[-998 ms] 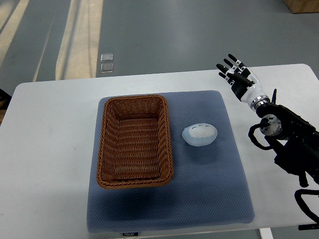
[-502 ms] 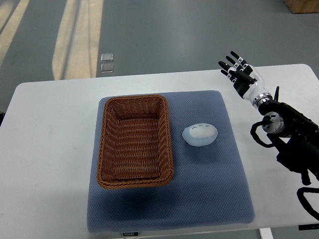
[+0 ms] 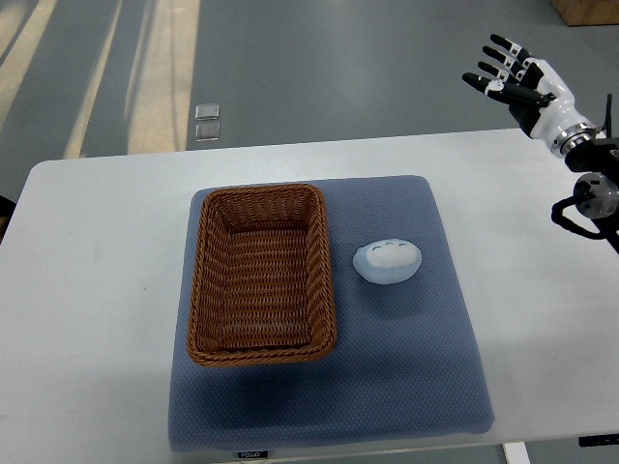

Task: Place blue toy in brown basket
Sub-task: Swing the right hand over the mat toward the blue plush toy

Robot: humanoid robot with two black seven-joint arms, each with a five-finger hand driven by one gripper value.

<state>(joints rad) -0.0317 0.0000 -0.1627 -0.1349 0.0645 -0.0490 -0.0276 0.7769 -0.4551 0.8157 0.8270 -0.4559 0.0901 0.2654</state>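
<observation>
And the right hand (image 3: 522, 82) had swung up and away, from just beyond the mat's far right corner half a second before to well off past the table's far edge, fingers spread, holding nothing. The blue toy (image 3: 388, 261), a smooth pale rounded lump, had not budged: it lay on the mat just right of the brown basket (image 3: 261, 274), apart from it. That basket was woven wicker, rectangular, sitting on a dimpled grey-blue mat (image 3: 387, 377) atop the white table (image 3: 97, 290).
</observation>
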